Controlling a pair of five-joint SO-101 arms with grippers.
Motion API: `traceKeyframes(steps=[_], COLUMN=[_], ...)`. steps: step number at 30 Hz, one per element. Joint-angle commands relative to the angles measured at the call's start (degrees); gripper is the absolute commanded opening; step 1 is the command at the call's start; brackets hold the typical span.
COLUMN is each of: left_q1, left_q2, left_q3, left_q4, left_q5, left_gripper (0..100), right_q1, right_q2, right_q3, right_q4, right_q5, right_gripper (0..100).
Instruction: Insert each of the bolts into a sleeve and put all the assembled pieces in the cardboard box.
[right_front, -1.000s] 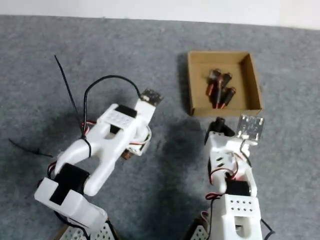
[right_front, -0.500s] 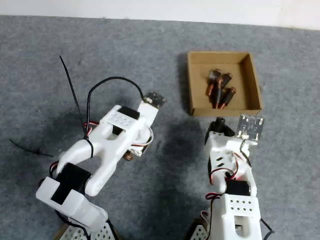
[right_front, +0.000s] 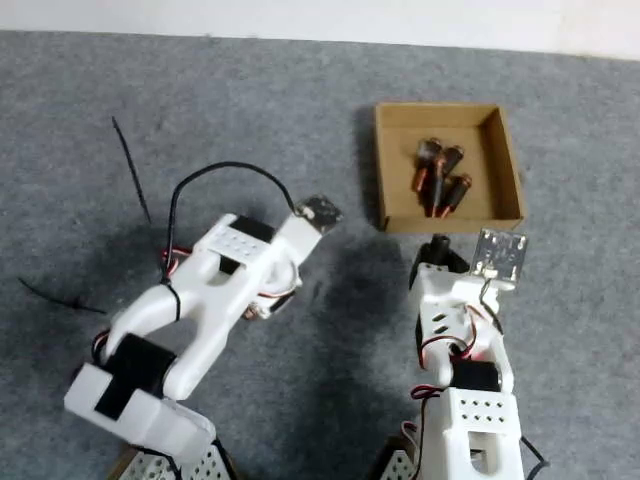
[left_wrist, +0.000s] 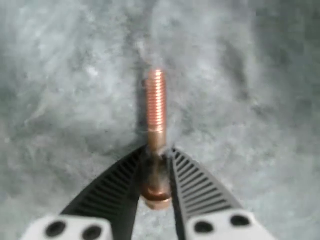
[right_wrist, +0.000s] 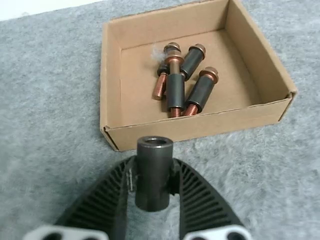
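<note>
Grey carpet (right_front: 300, 100): left claw (left_wrist: 156, 151) grips one bolt (left_wrist: 156, 105), right claw (right_wrist: 154, 162) one sleeve (right_wrist: 154, 182); box (right_wrist: 200, 122) holds four assemblies (right_wrist: 175, 87).

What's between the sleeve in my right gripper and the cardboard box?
Nothing but a short stretch of bare grey mat, seen in the right wrist view: the right gripper holds the sleeve just short of the cardboard box, at its near wall.

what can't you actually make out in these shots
High view: most of the bolt, covered by the left arm.
Left wrist view: the bolt's head, blurred inside the left gripper.
Right wrist view: how many assembled pieces lie in the cardboard box, since they overlap.
Right wrist view: the sleeve's inside, dark past its rim.
</note>
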Motion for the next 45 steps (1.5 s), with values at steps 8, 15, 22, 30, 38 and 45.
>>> traceKeyframes(steps=[8, 15, 22, 30, 38, 45], left_q1=[-9.01, -17.36, -17.45, -17.54, -14.73, -15.08], left_q2=[-10.59, -10.68, -9.98, 12.79, 32.4, 35.47], left_q3=[-0.22, -6.99, -13.23, -35.82, -57.1, -61.14], left_q4=[17.41, 18.73, 18.73, 21.1, 36.66, 38.42], left_q5=[-53.01, -56.88, -58.46, -49.67, -49.23, -47.56], left_gripper=[1, 1, 1, 1, 1, 12], right_q1=[0.31, 0.31, -0.84, -0.84, -0.84, -0.84], right_q2=[-1.01, -1.01, -0.84, -0.92, -0.92, -0.84], right_q3=[-0.4, -0.4, -0.22, 0.75, 0.75, 0.84], right_q4=[-1.45, -1.45, -4.53, -4.97, -4.97, -4.97], right_q5=[2.9, 3.08, 3.25, 3.25, 3.25, 3.25], right_gripper=[0.4, 0.4, 0.4, 0.4, 0.4, 0.4])
